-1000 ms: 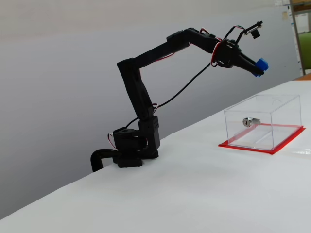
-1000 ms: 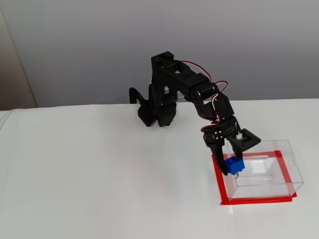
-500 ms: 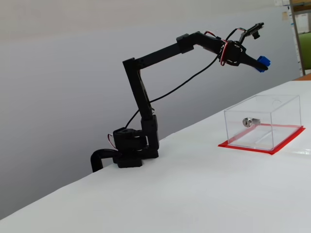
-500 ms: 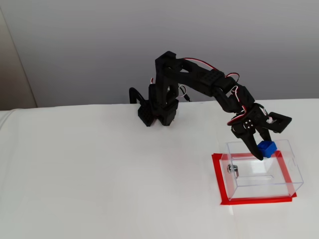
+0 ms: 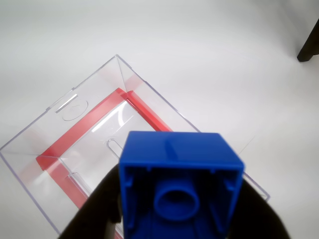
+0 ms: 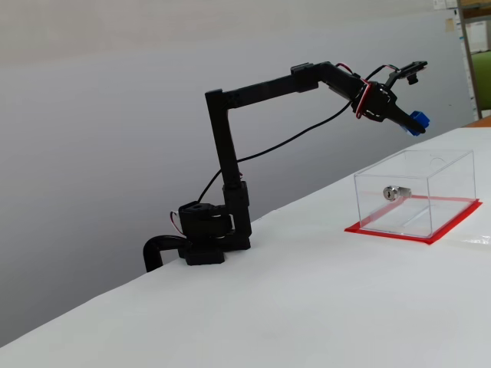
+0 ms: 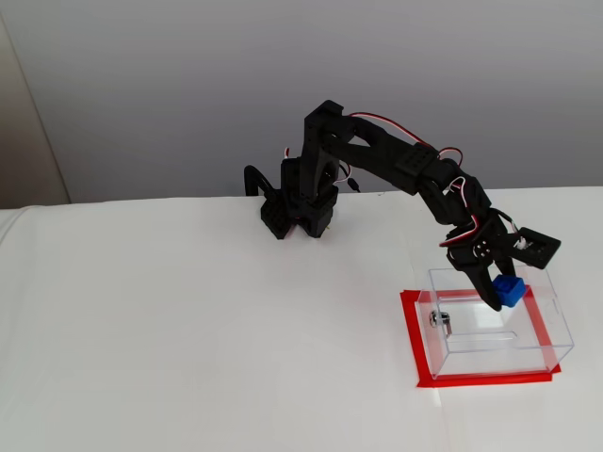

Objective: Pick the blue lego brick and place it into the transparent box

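- My arm point(image 6: 230, 146) rises upright from its base on the desk point(image 7: 188, 330), then reaches nearly level towards the transparent box point(image 6: 418, 195), the wrist tipped down.
- My tool point(image 7: 501, 294) is clamped on the blue lego brick point(image 7: 510, 290), holding it in the air above the box.
- In the wrist view the brick point(image 5: 179, 184) shows its hollow underside, with the box point(image 5: 75, 144) below it.

White counter point(image 6: 322, 307), matte, evenly lit. Plain grey wall point(image 6: 100, 115) behind it. Shelving point(image 6: 476, 54) partly visible at far right edge of a fixed view; contents indistinct.
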### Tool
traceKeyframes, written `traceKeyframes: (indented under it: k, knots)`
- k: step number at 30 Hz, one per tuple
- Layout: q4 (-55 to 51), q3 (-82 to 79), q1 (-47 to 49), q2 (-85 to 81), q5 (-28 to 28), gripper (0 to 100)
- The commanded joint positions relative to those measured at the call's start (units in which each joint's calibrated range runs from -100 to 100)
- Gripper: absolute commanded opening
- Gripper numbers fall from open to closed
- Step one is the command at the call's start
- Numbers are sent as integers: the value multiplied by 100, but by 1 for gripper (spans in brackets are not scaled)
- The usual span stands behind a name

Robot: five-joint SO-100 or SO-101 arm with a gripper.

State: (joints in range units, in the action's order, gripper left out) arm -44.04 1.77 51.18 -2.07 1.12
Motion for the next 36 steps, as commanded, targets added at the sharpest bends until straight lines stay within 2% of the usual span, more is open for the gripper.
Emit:
traceKeyframes:
  k: [1,5,8,11,18,33,36]
  knots:
    - [53,276,47,-69,13,14]
    - [53,276,47,-69,23,16]
    - [53,276,47,-69,13,29]
    - [53,276,47,-69,-8,36]
    - [53,276,99,-86,-91,32]
    - [62,276,143,-94,-154,32]
    - [79,276,106,-136,-154,22]
